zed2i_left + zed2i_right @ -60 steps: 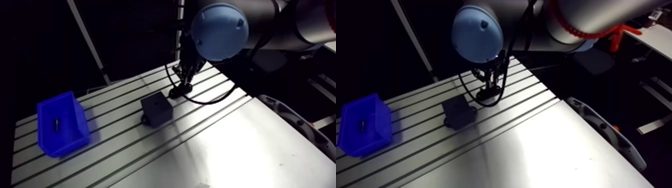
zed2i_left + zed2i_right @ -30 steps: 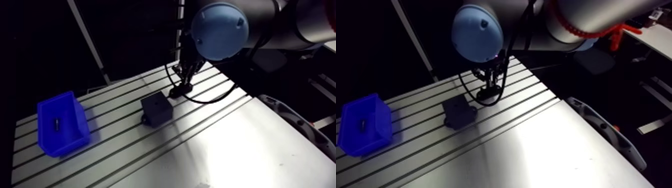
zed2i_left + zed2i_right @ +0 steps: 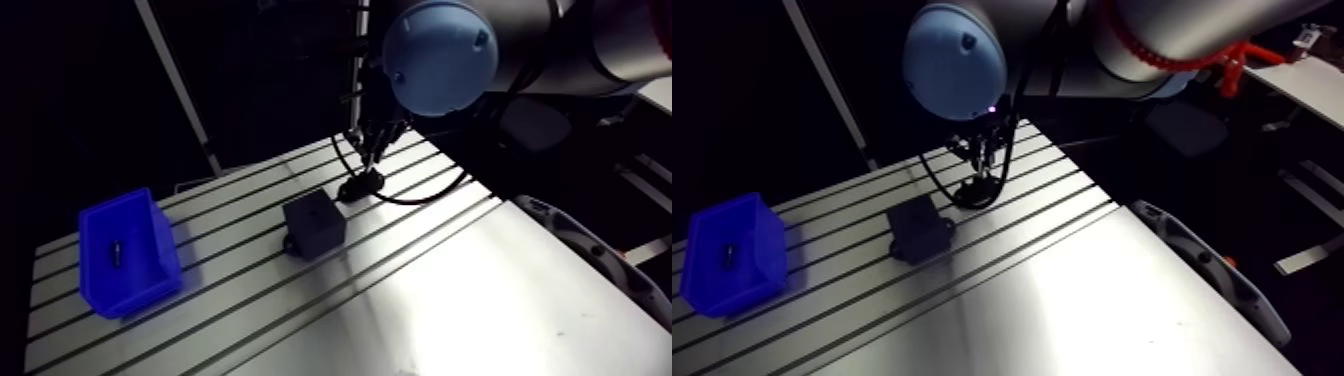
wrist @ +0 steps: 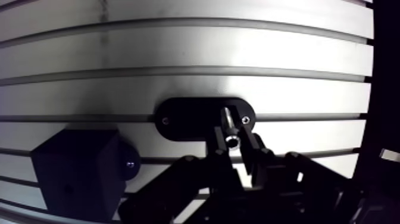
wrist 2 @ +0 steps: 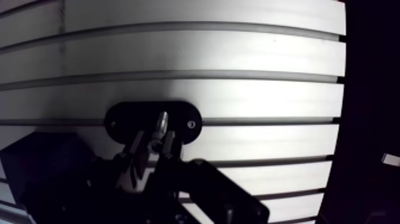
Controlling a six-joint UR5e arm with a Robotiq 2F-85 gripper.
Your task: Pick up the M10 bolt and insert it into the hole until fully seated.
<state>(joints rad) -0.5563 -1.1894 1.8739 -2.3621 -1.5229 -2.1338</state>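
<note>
In the wrist view my gripper [image 4: 233, 144] is shut on a small silvery bolt [image 4: 228, 124], whose shank points out ahead of the fingers. The bolt hangs over one end of a black oval plate [image 4: 184, 118] that lies flat on the slotted table. A dark cube-shaped block [image 4: 74, 173] sits beside the gripper, apart from the plate. In the arm view the gripper [image 3: 370, 150] hovers just above the oval plate [image 3: 360, 186], with the block [image 3: 314, 223] a little nearer the front.
A blue bin [image 3: 128, 252] stands at the table's left end with a small dark bolt-like part [image 3: 116, 252] inside. The slotted table [image 3: 250, 300] gives way to a smooth metal sheet [image 3: 480, 300] on the right.
The whole arm view has shifted slightly, so the camera moved. The gripper still hangs over the oval plate, perhaps a touch higher. Block and bin stay put.
</note>
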